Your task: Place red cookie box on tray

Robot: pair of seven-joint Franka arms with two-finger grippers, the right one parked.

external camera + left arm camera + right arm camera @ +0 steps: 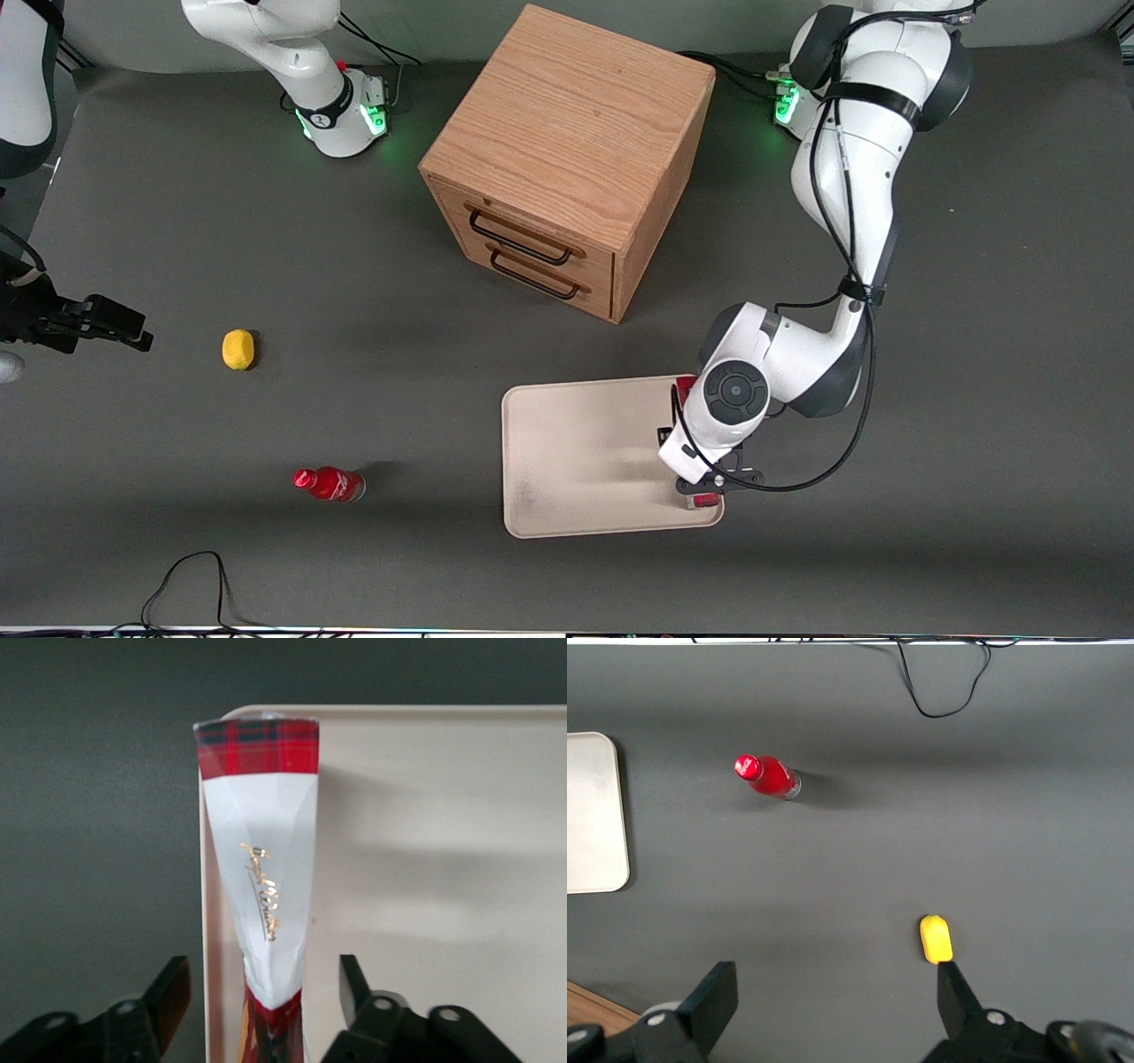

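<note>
The red cookie box (263, 877) stands on edge inside the tray (443, 859), along the tray's rim at the working arm's end and close to one rounded corner. In the left wrist view its narrow side faces the camera: white card with a small gold script, a red tartan band at the end nearest the corner, and more red print at the end nearest the gripper (266, 992). The box runs straight between the two black fingers (173, 992), which are spread wide with a clear gap on each side, so nothing is pinched. From the front, only red slivers of the box (685, 385) show past the white wrist of the left arm (850, 221), which hangs low over that end of the tray (576, 461).

The tray is smooth, matt cream with a low raised lip, lying on the dark grey table (221, 248). Farther from the front camera stands a wooden drawer cabinet (567, 159) with two dark wire handles. Toward the parked arm's end lie a small red bottle (330, 484) and a yellow lemon-like object (237, 348)
</note>
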